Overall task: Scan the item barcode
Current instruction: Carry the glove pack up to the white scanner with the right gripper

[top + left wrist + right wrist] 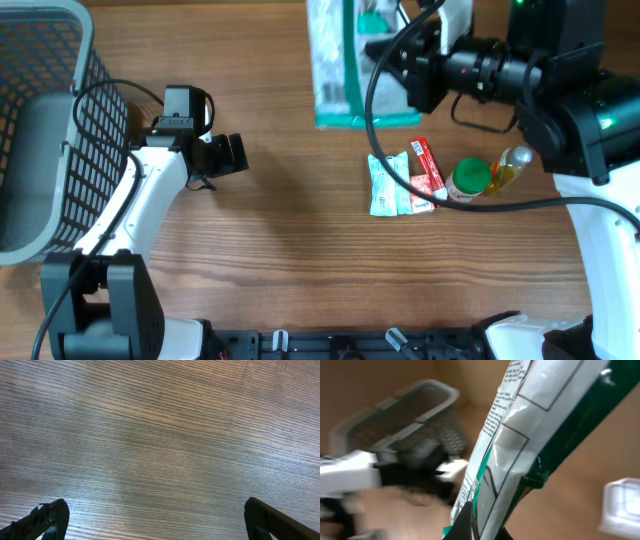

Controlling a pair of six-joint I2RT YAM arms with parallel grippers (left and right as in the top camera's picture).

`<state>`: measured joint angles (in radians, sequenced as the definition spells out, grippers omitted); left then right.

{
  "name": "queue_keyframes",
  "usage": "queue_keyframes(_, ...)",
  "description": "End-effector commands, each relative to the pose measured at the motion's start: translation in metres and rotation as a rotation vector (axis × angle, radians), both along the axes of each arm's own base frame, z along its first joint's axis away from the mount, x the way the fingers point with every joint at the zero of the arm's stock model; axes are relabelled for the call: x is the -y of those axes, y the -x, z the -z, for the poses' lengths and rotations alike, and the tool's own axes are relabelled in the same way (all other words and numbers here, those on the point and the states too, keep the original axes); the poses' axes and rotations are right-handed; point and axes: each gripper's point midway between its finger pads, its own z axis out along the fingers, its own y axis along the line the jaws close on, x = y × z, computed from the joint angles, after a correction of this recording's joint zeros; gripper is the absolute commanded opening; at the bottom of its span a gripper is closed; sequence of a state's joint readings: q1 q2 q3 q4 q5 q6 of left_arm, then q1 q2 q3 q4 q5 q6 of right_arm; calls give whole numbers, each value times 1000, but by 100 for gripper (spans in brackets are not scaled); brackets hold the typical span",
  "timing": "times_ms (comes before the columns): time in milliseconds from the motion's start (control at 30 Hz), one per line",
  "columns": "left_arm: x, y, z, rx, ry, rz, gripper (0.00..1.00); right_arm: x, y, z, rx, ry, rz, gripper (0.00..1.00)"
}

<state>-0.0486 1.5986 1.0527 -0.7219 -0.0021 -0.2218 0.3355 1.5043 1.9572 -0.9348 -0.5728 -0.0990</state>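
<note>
Right hand clamps white-and-green bag, small print unreadable; left hand spread wide, empty.

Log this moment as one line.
right tool: shut on green-white pouch | left tool: open, empty, above table

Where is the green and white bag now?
The bag is top centre in the overhead view, pinched by the right gripper, beyond the small sachets.
</note>
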Motion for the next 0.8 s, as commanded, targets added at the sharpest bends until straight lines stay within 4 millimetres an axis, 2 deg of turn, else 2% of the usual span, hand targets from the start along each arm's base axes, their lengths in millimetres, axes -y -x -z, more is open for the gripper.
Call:
queue_keyframes(0, 0, 1, 2, -4, 3, 5, 100, 23, -48, 32, 254, 365, 30, 4)
queue_keyframes(100, 0, 1, 2, -4, 3, 5, 100, 33, -73, 57, 293, 529, 40, 4)
queue_keyframes(233, 0, 1, 2, -4, 3, 5, 100, 44, -118, 92, 319, 715, 96, 4)
queue_keyframes(367, 0, 1, 2, -4, 3, 5, 100, 45, -174, 126, 367, 853, 191, 4)
queue_keyframes(400, 0, 1, 2, -4, 3, 5, 100, 46, -200, 139, 390, 880, 256, 4)
queue_keyframes(600, 0, 1, 2, -4, 3, 5, 100, 44, -253, 184, 505, 1105, 296, 5)
queue_keyframes(767, 0, 1, 2, -4, 3, 5, 100, 39, -286, 199, 617, 1161, 349, 4)
